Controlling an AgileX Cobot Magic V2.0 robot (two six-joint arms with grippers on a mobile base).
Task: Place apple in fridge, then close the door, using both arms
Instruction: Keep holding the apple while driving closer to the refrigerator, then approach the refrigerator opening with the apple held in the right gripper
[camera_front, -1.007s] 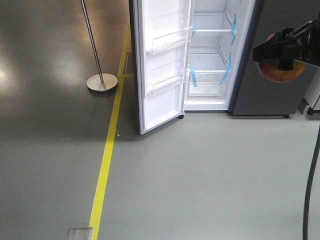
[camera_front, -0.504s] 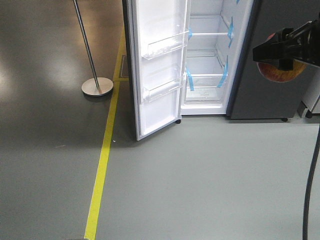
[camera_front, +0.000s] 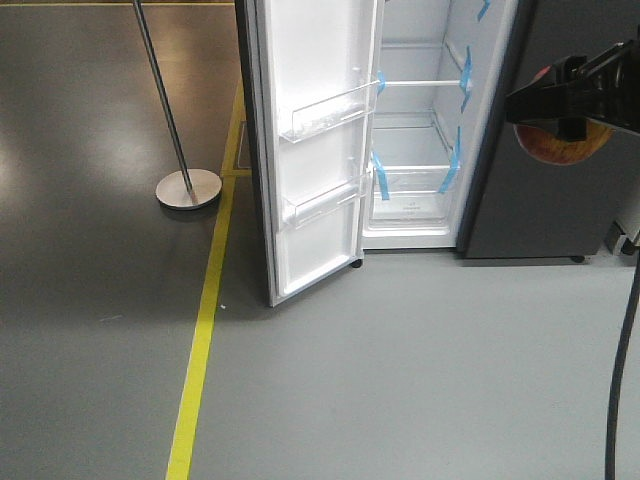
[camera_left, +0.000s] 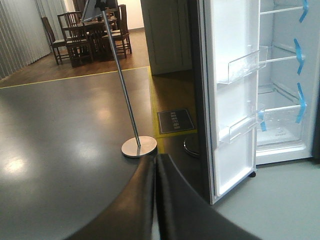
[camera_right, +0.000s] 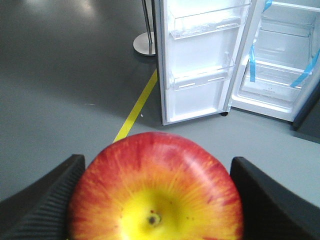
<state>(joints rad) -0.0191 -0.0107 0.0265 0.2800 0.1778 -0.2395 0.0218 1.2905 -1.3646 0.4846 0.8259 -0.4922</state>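
Fridge (camera_front: 415, 205) open; apple (camera_front: 560, 148) outside it, held in the right gripper (camera_front: 565, 105).
Door (camera_front: 310, 150) is swung wide to the left, with its white inner face and clear bins (camera_front: 325, 110) exposed; blue tape strips (camera_front: 449, 160) mark the shelves (camera_front: 420, 82) inside. Yellow floor line (camera_front: 200, 340) runs left of the door, with a metal floor stand (camera_front: 188, 187) beyond it. Right gripper is clamped on the apple's sides, held in the air to the right of the opening, well apart from the shelves. Left gripper (camera_left: 155, 200) has its fingers pressed together, holding nothing.
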